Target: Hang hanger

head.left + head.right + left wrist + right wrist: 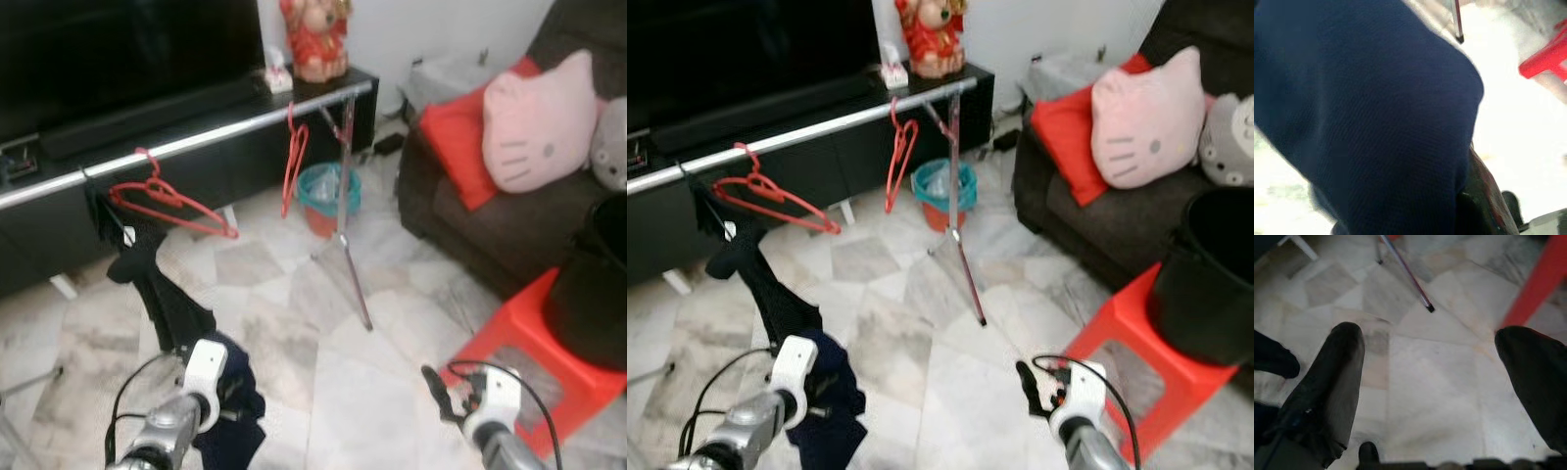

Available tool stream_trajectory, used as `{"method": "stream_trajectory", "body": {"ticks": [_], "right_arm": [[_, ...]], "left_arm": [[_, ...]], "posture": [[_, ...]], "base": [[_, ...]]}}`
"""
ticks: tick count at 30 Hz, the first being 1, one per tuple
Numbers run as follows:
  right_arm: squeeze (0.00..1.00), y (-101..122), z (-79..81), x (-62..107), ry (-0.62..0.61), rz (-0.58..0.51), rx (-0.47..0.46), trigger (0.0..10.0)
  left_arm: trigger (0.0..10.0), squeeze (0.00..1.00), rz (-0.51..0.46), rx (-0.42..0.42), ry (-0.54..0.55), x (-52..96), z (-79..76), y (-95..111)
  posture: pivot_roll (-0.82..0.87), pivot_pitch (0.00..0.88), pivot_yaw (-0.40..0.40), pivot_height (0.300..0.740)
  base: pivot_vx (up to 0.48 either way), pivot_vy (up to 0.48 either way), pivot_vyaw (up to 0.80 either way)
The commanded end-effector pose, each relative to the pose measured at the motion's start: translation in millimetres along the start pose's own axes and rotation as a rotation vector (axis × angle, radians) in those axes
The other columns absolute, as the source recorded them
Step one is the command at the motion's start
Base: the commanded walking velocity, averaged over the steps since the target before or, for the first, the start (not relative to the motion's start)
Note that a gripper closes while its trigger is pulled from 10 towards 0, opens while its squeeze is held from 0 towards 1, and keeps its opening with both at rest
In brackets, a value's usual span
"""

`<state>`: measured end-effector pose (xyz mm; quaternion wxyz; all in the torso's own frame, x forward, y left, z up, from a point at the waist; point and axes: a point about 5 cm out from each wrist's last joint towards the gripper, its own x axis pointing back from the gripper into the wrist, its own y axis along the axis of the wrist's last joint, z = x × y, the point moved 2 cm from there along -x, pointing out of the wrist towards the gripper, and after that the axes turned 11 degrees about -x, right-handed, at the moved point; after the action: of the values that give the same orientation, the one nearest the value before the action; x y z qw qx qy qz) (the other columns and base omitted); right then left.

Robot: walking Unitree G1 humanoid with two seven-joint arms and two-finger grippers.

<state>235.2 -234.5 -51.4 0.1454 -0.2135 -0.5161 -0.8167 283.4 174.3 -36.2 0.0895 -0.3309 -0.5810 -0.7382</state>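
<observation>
Low beside the left gripper (233,411), whose finger state cannot be told, hangs navy cloth (1361,117); the right gripper (1430,382) is spread wide over the marble floor (1425,396).

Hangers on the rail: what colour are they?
Two hangers on the rail are red and a third is black, clearest in the left eye view.

No words, numbers, brand marks or labels can be read anywhere. The pink cushion (541,122) on the sofa at about two o'clock carries a stitched cat face, a picture rather than writing. The red figurine (315,37) on the black cabinet at twelve o'clock may bear markings, but they are too blurred to make out.
</observation>
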Motion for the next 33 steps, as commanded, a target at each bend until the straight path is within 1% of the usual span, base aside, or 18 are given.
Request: {"method": "stream_trajectory", "body": {"ticks": [1, 9, 15, 17, 20, 21, 22, 24, 25, 30, 32, 33], "right_arm": [[0.00, 1.4, 7.3, -3.2, 0.024, -0.008, -0.001, 10.0], [0.00, -1.0, 8.9, -2.8, 0.037, -0.003, -0.014, 10.0], [0.00, -3.1, 8.9, -2.6, 0.030, 0.004, -0.023, 10.0], [0.00, -2.9, 9.4, -2.7, 0.036, 0.004, -0.021, 10.0], [0.00, -1.8, 11.1, -3.0, 0.056, 0.005, -0.008, 10.0], [0.00, -1.9, 13.5, -2.6, 0.093, 0.017, 0.031, 10.0], [0.00, -2.1, 14.5, -2.4, 0.107, 0.022, 0.043, 10.0], [0.00, -2.2, 16.8, -1.4, 0.147, 0.034, 0.087, 10.0], [0.00, -1.9, 17.5, 0.3, 0.184, 0.046, 0.132, 10.0], [0.00, 2.6, 13.7, 6.5, 0.264, 0.063, 0.205, 10.0], [0.00, 7.0, 11.8, 9.6, 0.302, 0.065, 0.238, 10.0], [0.00, 10.8, 12.3, 12.9, 0.355, 0.075, 0.264, 10.0]], "left_arm": [[10.0, 0.00, 0.003, -0.015, 0.012, 2.6, 5.9, -2.2], [10.0, 0.00, 0.005, -0.020, 0.009, 2.4, 4.5, -2.8], [10.0, 0.00, 0.005, -0.023, 0.009, 2.3, 4.6, -2.6], [10.0, 0.00, -0.011, -0.016, 0.016, 2.2, 6.6, 0.5], [10.0, 0.00, -0.073, 0.035, -0.036, 1.3, 5.4, 10.7], [10.0, 0.00, -0.130, 0.039, -0.106, 0.5, 2.7, 22.4], [10.0, 0.00, -0.148, 0.036, -0.129, 0.4, 1.9, 26.3], [10.0, 0.00, -0.187, 0.008, -0.181, 0.8, 1.4, 36.1], [10.0, 0.00, -0.219, -0.017, -0.227, 1.9, 2.6, 45.4], [10.0, 0.00, -0.301, -0.057, -0.354, 7.8, 7.1, 69.2], [10.0, 0.00, -0.346, -0.070, -0.405, 11.4, 8.9, 82.5], [10.0, 0.00, -0.383, -0.087, -0.475, 16.1, 8.6, 94.8]], "posture": [[-0.03, 0.018, 0.067, 0.740], [-0.03, 0.016, 0.068, 0.740], [-0.03, 0.018, 0.068, 0.740], [-0.03, 0.018, 0.068, 0.740], [-0.03, 0.016, 0.068, 0.740], [-0.03, 0.014, 0.069, 0.740], [-0.03, 0.014, 0.069, 0.740], [-0.03, 0.013, 0.069, 0.740], [-0.03, 0.012, 0.069, 0.740], [-0.04, 0.010, 0.070, 0.740], [-0.04, 0.007, 0.070, 0.740], [-0.04, 0.005, 0.072, 0.740]], "base": [[0.000, 0.000, 0.80], [0.000, 0.000, 0.80], [0.000, 0.000, 0.00], [0.000, 0.000, 0.00], [0.000, 0.000, 0.00], [0.000, 0.000, 0.00], [0.000, 0.000, 0.00], [0.000, 0.000, 0.00], [0.000, 0.000, 0.00], [0.000, 0.000, 0.00], [0.000, 0.000, 0.00], [0.000, 0.000, 0.00]]}}
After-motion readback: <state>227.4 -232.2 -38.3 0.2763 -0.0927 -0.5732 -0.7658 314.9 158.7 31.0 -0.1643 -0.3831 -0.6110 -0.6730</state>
